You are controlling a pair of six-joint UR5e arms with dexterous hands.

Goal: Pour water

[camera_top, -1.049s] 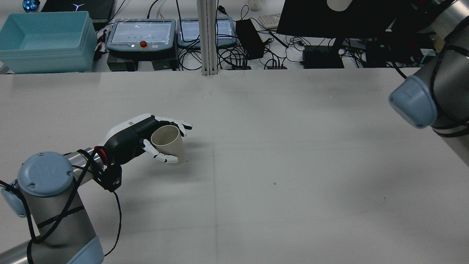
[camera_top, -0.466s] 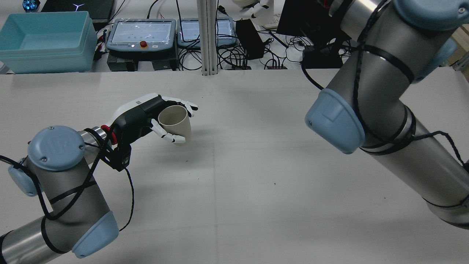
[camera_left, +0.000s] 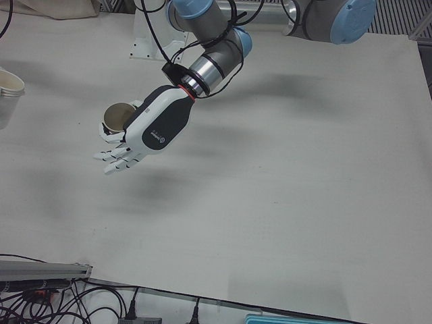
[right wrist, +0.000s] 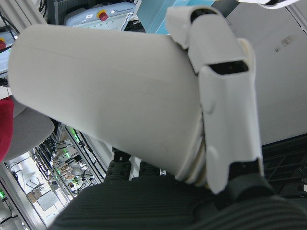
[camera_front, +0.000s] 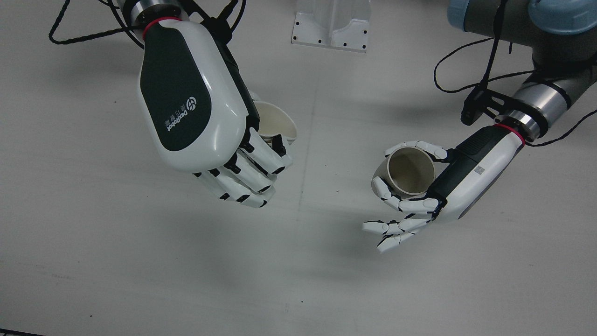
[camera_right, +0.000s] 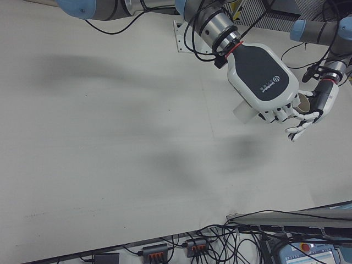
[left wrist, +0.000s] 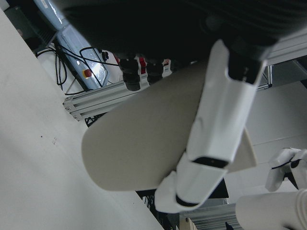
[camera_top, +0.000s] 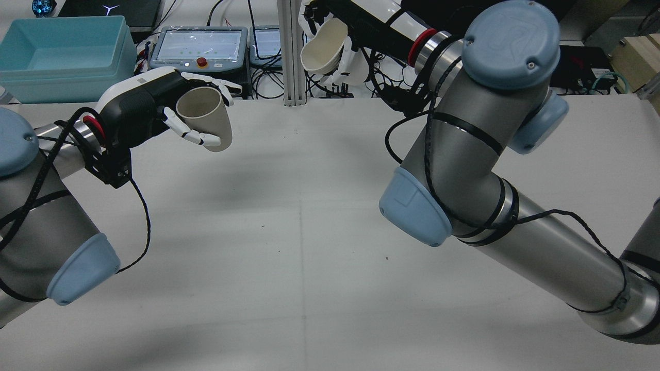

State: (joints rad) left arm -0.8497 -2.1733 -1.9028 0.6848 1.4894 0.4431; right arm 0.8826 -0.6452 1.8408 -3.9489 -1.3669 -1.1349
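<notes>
My left hand (camera_top: 136, 108) is shut on a beige paper cup (camera_top: 206, 118) and holds it in the air over the table's left half, mouth up and leaning slightly. From the front, the same left hand (camera_front: 466, 179) and its cup (camera_front: 410, 172) show an empty-looking inside. My right hand (camera_top: 361, 18) is high at the centre back, shut on a second pale cup (camera_top: 322, 46) that is tilted with its mouth to the left. In the front view the right hand (camera_front: 196, 107) covers most of that cup (camera_front: 276, 122). The two cups are apart.
A teal bin (camera_top: 62, 51), two teach pendants (camera_top: 198, 46), an aluminium post (camera_top: 291, 51) and tangled cables line the table's far edge. A white bracket (camera_front: 331, 23) sits between the pedestals. The right arm's elbow (camera_top: 412, 206) hangs over the table's middle.
My left hand has carried its cup further up and toward the far left. The right arm has swung in, bringing its cup high over the centre back.
</notes>
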